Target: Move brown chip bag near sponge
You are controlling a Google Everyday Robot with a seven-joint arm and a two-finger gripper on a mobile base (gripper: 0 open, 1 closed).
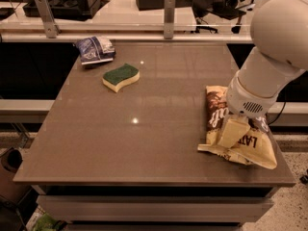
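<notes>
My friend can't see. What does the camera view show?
The robot's tool is on the brown chip bag at the near right corner of the table. The green sponge lies far off at the back left, beside a small blue and white bag.

- brown chip bag (pixel 215 112): glossy, crinkled film.
- sponge (pixel 121 77): coarse green scrub top, soft-looking pale yellow body.
- tabletop (pixel 159 148): smooth, lightly glossy, mirrors lamp spots.
- claw (pixel 232 133), down on the brown chip bag at the tabletop's right: matt pale plastic.
</notes>
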